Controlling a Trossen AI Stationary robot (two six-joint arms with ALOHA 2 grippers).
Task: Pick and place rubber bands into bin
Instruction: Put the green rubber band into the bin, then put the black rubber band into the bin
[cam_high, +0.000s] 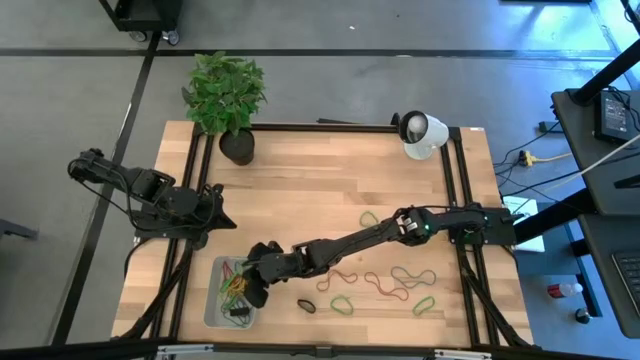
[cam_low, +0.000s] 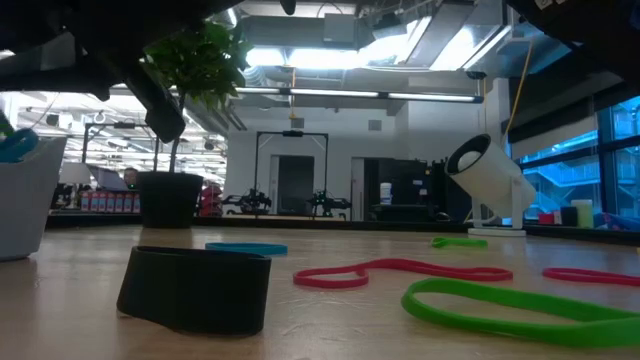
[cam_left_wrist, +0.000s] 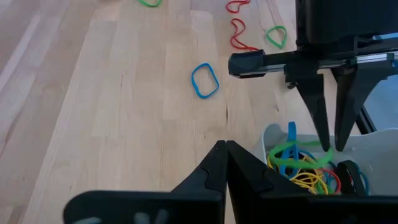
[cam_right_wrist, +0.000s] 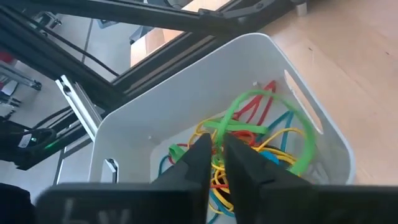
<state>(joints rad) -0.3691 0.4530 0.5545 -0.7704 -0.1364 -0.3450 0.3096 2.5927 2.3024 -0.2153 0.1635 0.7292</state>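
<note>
Table: I see a pale wood top (cam_high: 300, 190) on a grey floor, with a plant (cam_high: 227, 95) and a white lamp (cam_high: 422, 133) along the far edge.
Bin: the white bin (cam_high: 214, 300) sits at the near left of the table and holds a tangle of yellow, red, blue and green bands (cam_right_wrist: 249, 149).
Right gripper: my right gripper (cam_high: 243, 287) reaches across the table and hangs over the bin. Its fingers (cam_left_wrist: 323, 112) are a slit apart, with a green band (cam_right_wrist: 292, 134) draped at the tips. I can't tell if it is pinched or loose.
Left gripper: the left gripper (cam_high: 222, 214) waits at the left side, beyond the bin, fingers pressed together, holding nothing.
Loose bands: green, red and black bands (cam_high: 385, 285) lie on the near right of the table, well apart from the bin. A blue band (cam_left_wrist: 204, 81) lies closer to it.
</note>
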